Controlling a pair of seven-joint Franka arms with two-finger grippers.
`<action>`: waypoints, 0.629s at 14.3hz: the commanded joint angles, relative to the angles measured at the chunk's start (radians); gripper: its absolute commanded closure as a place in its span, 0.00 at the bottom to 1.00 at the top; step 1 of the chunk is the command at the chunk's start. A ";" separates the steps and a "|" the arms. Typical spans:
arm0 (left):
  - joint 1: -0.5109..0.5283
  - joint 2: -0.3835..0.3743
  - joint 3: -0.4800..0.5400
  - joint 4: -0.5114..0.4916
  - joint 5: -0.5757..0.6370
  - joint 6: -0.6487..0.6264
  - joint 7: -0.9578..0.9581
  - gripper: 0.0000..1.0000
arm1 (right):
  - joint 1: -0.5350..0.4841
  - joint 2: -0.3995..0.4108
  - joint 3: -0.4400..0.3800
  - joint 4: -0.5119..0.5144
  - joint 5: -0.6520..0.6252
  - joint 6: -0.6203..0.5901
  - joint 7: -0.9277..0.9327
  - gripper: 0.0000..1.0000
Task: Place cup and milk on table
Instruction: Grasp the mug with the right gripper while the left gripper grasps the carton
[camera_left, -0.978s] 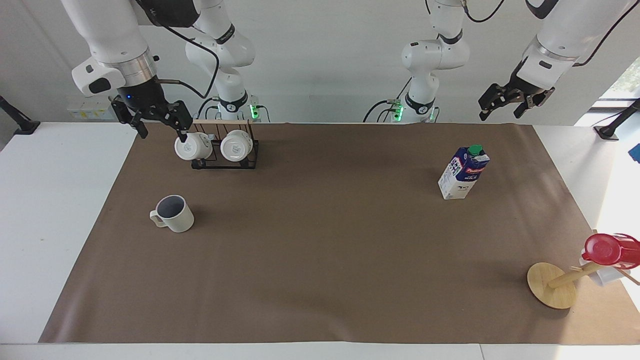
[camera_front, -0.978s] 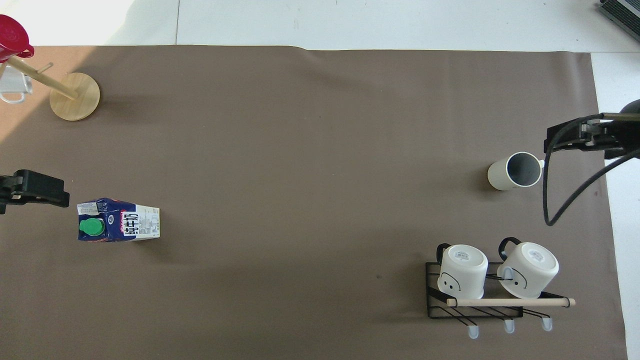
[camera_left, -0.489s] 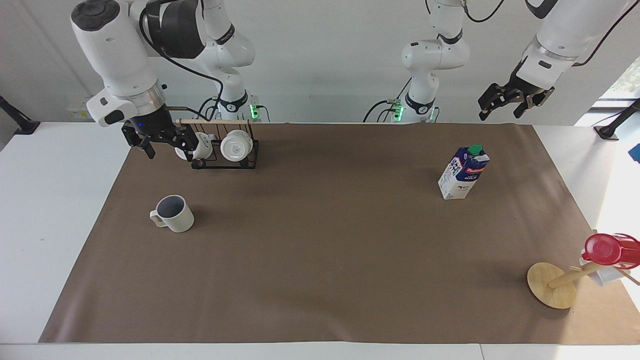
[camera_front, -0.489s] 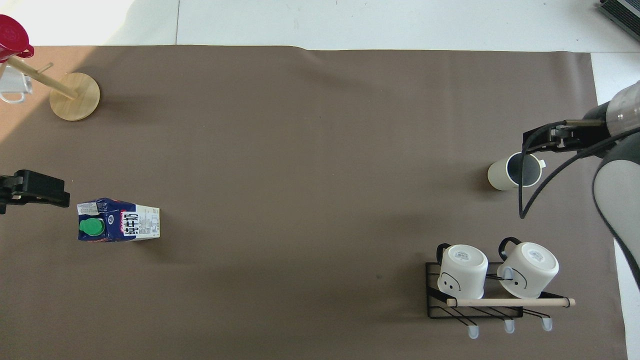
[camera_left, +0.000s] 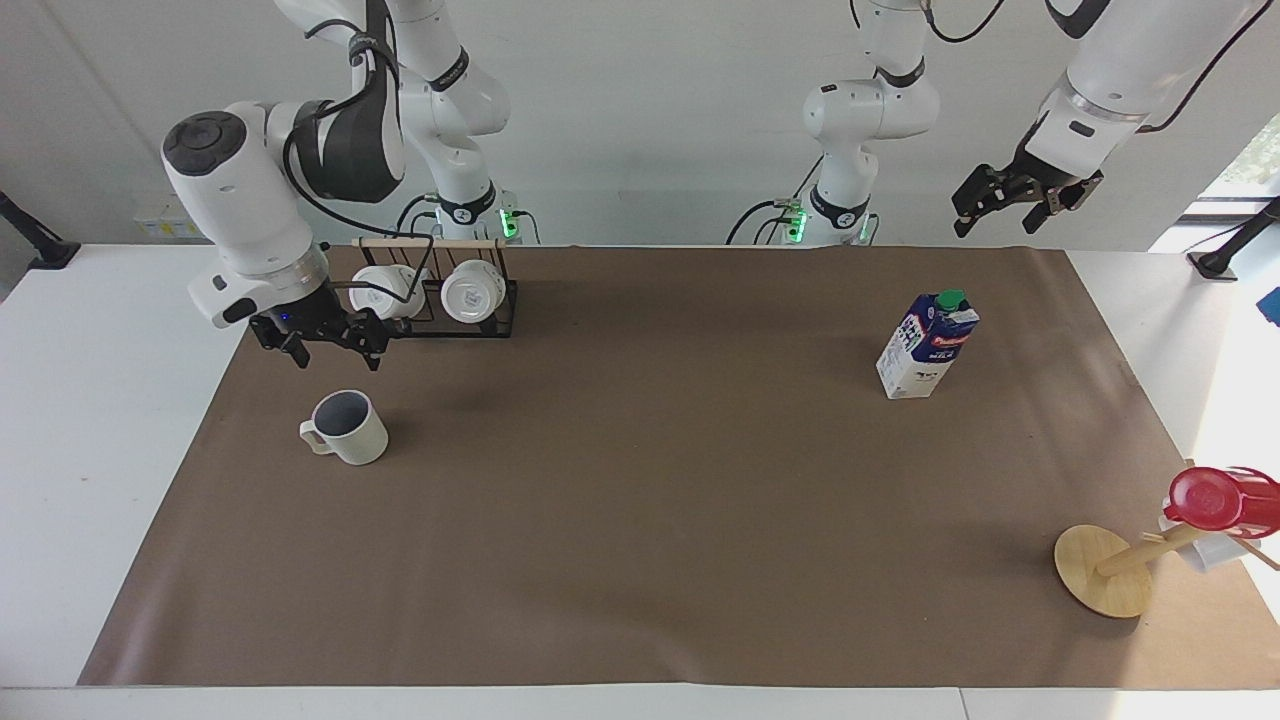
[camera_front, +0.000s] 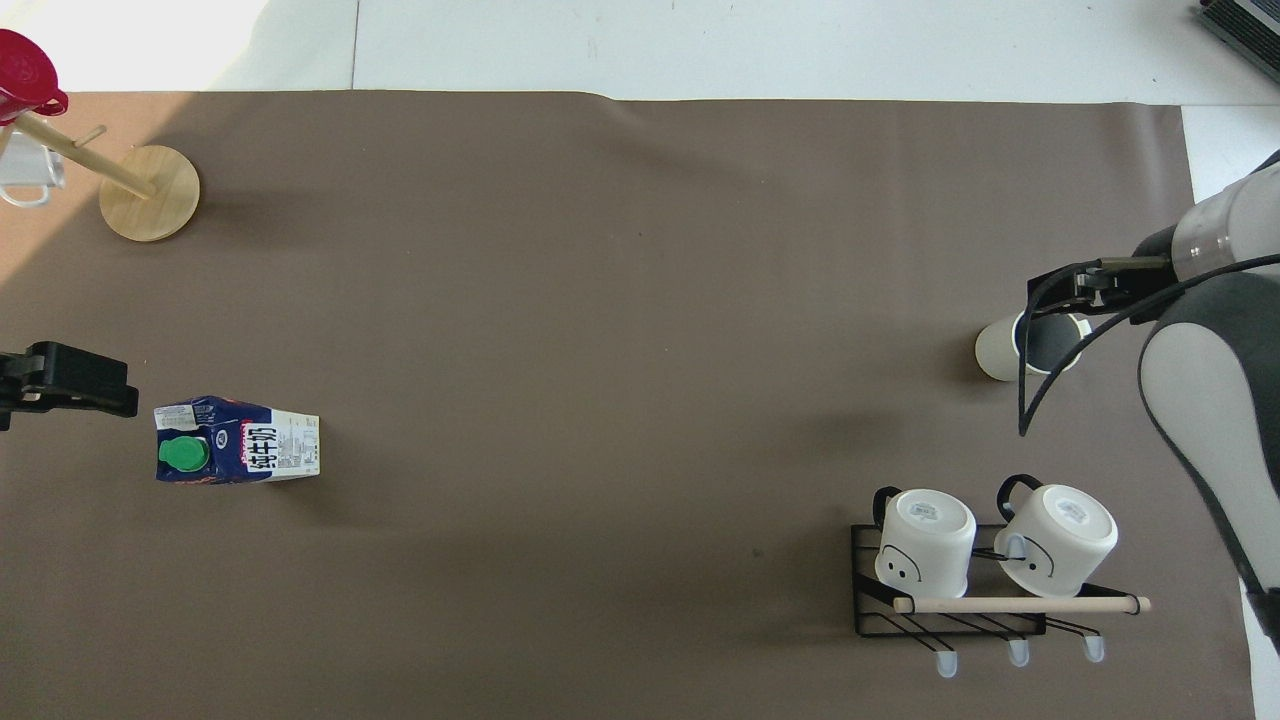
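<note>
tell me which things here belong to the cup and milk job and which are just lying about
In the job:
- cup, under the right tool
- milk, upright
- table
- left tool, raised, waiting

Lying about:
- black rack holding two white mugs
- wooden stand with red cup

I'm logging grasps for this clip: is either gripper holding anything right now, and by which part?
Nothing is held. The right gripper hangs open above the cup, not touching it; the left gripper waits open, up from the milk.
</note>
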 joint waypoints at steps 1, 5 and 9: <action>0.035 -0.143 -0.003 -0.200 -0.009 0.105 0.072 0.00 | 0.000 -0.008 0.004 -0.081 -0.009 0.096 -0.020 0.00; 0.041 -0.175 0.002 -0.324 -0.009 0.200 0.084 0.00 | -0.003 0.038 0.004 -0.112 -0.009 0.175 -0.016 0.00; 0.041 -0.192 0.002 -0.435 -0.009 0.317 0.084 0.00 | 0.001 0.069 0.004 -0.111 -0.009 0.201 0.004 0.00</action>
